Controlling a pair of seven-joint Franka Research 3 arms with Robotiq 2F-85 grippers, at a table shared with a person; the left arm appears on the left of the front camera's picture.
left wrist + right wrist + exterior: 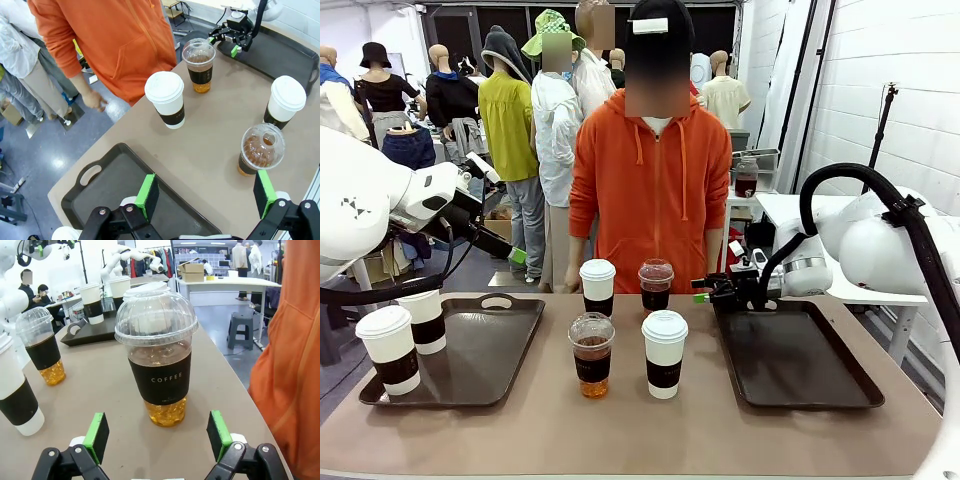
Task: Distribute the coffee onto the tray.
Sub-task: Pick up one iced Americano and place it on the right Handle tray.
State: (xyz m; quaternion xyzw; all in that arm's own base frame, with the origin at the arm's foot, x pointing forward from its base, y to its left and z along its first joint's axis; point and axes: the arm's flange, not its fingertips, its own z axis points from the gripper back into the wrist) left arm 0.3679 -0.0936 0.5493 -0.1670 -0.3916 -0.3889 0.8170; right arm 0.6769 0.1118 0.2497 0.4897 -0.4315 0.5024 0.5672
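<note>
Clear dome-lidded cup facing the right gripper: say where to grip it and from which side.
Grip the dark COFFEE band on the clear cup, coming in level from the right gripper. It stands upright; the dome lid looks flimsy.

The desk (620, 430) has a smooth, matt tan top. Both trays (490, 350) look like dark plastic with a faint sheen. The paper cups (664, 353) are matt white, with smooth lids (664, 325) and dark bands (663, 373). The dome-lidded cup (159, 357) is clear, glossy plastic. The right tool (157, 427) carries matt green pads (97, 432) on black fingers (57, 462). The person's hoodie (655, 180) is soft orange cloth.
</note>
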